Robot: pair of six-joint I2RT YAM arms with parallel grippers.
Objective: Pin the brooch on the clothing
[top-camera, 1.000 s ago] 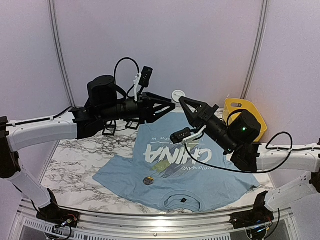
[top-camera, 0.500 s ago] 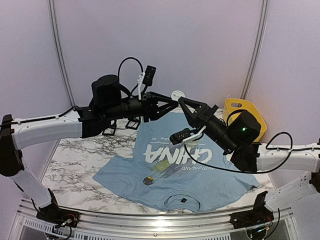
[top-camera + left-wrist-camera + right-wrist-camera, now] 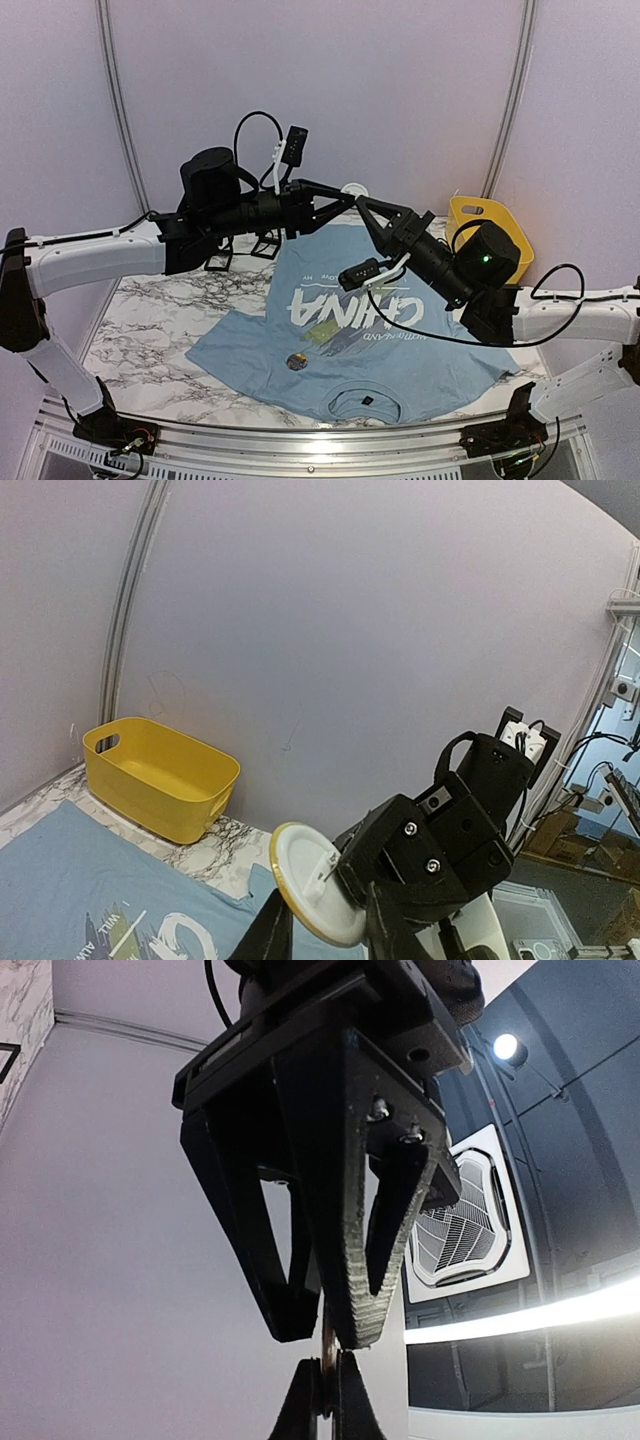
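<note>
— Bottom centre, overhead view: first entry?
— T-shirt [image 3: 420,355], flat on marble bench [image 3: 150,320], collar nearest.
— Above its far hem?
— Brooch [image 3: 312,882], airborne, pin side toward left wrist camera. Right gripper [image 3: 325,1370]: jaws clamped on its edge. Left gripper [image 3: 322,1336]: jaws apart, straddling it. Shirt lies well below both; descent likely needed.

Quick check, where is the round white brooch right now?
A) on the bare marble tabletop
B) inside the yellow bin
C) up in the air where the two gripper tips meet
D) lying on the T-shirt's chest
C: the round white brooch sits where the tips of the left gripper and the right gripper meet, raised clear of the T-shirt.
</note>
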